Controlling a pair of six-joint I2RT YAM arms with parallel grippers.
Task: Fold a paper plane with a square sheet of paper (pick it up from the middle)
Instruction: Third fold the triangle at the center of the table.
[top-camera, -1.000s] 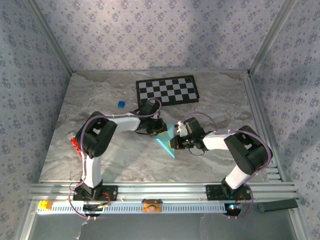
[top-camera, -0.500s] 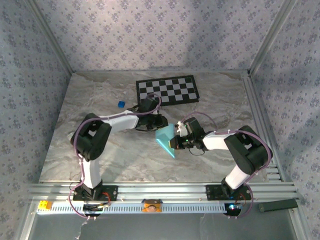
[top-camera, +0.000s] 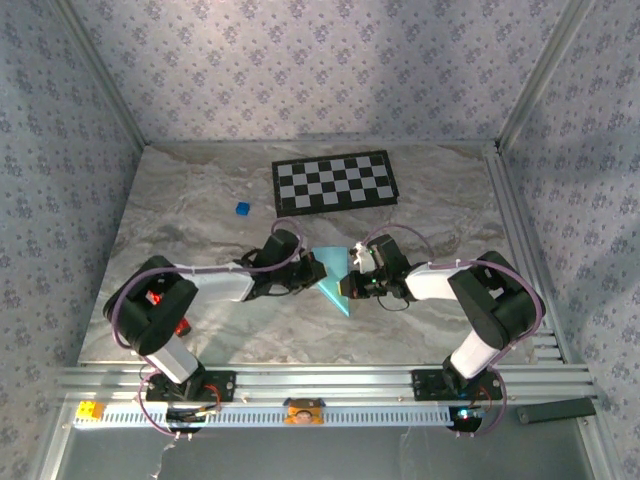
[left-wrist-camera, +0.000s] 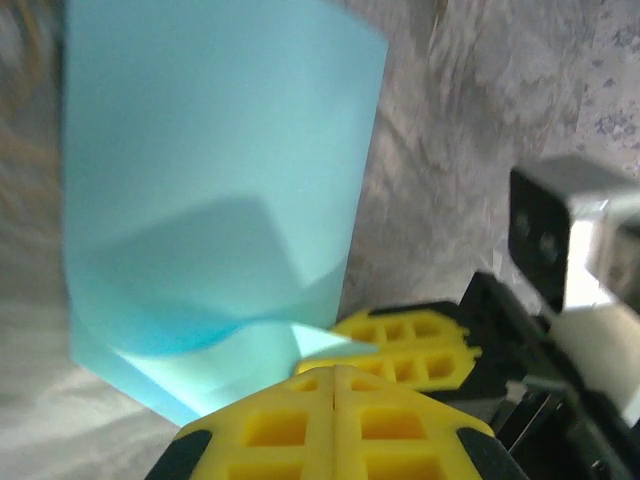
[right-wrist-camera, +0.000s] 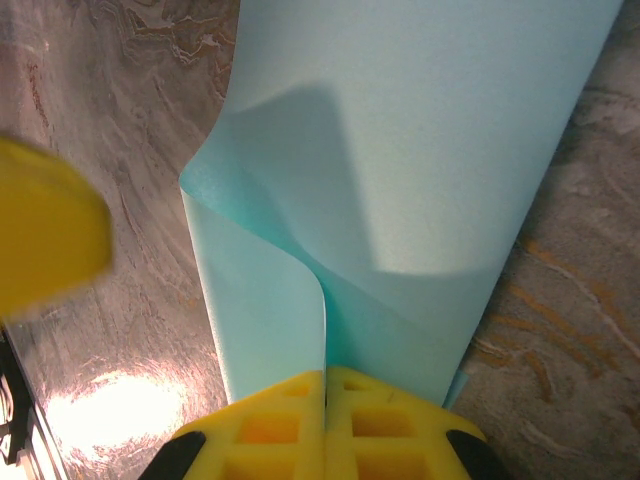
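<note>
We see the thin light-blue square sheet of paper (top-camera: 332, 275) near the middle of the grey marbled table (top-camera: 200, 190), bent over on itself in a soft curl between the two claws. The right gripper (right-wrist-camera: 325, 382) has its yellow pads clamped on the sheet's right side. The left gripper (left-wrist-camera: 333, 380), at the sheet's left, is closed too, with the paper's rim at its tips; whether it pinches the paper we cannot tell. The black-and-white checkerboard (top-camera: 334, 181) lies farther back.
</note>
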